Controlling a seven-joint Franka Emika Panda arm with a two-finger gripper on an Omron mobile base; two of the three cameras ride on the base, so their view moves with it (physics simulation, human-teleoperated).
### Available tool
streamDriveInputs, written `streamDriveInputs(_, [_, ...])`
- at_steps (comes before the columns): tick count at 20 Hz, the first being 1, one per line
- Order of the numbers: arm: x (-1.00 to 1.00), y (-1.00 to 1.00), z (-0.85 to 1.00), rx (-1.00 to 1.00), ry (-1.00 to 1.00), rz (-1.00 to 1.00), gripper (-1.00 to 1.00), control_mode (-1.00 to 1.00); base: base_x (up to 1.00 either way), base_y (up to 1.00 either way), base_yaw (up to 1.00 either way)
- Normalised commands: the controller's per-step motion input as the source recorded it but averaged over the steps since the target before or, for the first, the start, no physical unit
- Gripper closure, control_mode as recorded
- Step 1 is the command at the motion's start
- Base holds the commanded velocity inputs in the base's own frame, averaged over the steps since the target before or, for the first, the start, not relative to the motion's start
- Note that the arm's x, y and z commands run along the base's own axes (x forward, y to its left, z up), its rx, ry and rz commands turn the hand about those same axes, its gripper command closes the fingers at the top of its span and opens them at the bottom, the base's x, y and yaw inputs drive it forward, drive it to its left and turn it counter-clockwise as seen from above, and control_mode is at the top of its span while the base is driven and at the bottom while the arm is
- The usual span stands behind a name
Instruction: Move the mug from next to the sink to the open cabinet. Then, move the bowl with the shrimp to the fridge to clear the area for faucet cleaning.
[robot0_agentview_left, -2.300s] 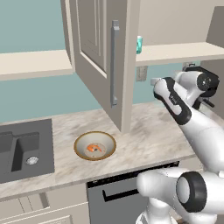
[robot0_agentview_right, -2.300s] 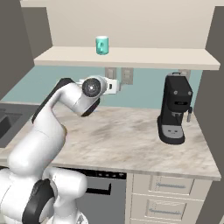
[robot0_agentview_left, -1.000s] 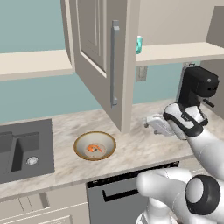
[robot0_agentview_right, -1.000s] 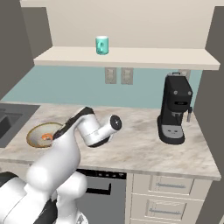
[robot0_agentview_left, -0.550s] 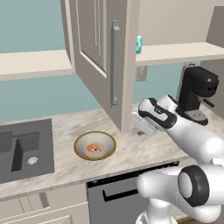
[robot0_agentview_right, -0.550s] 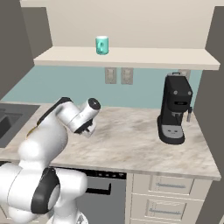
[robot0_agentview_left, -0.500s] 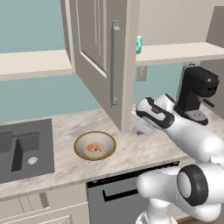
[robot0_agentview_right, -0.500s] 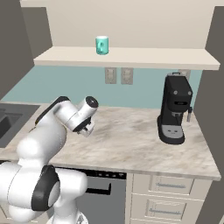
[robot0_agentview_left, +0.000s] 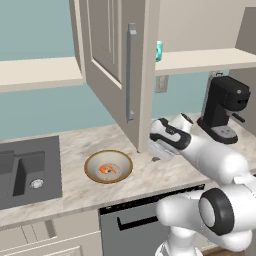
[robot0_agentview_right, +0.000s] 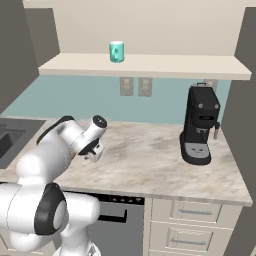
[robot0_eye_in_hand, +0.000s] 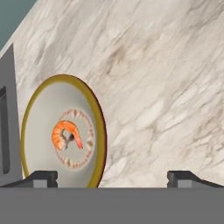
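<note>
Teal mug (robot0_agentview_right: 116, 51) already on cabinet shelf (robot0_agentview_right: 150, 65). Bowl (robot0_agentview_left: 108, 166) with shrimp (robot0_agentview_left: 106, 169) on counter (robot0_agentview_left: 150, 177) beside sink (robot0_agentview_left: 27, 172). Hand (robot0_agentview_left: 159, 148) open, empty, near bowl. Risk: shallow rim slips, shrimp spills.

1. This is looking like a home kitchen, rendered rather than photographed: a marbled stone desk (robot0_agentview_left: 165, 172) is running along a teal wall.
2. A dark grey sink (robot0_agentview_left: 30, 170) is sitting sunk into the desk at its left end.
3. A beige wall cabinet (robot0_agentview_left: 117, 60) is hanging open above, with a pale shelf (robot0_agentview_right: 145, 65) carrying a teal mug (robot0_agentview_right: 116, 51).
4. A black coffee machine (robot0_agentview_right: 200, 125) is standing on the desk below wall outlets (robot0_agentview_right: 135, 86).
5. A dishwasher (robot0_agentview_left: 135, 225) and drawers (robot0_agentview_right: 192, 220) are sitting beneath, and a bowl (robot0_agentview_left: 108, 166) is holding a shrimp (robot0_agentview_left: 106, 169).
</note>
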Motion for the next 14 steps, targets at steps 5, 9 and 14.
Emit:
streamDriveInputs(5, [0.02,0.45,-0.19,0.00,0.00,0.00,-1.00,-1.00,0.00,0.00,0.00])
streamDriveInputs(9, [0.12,0.40,-0.14,0.00,0.01,0.00,-1.00,-1.00,0.00,0.00,0.00])
streamDriveInputs(14, [0.10,0.09,-0.20,0.00,0.00,0.00,-1.00,-1.00,0.00,0.00,0.00])
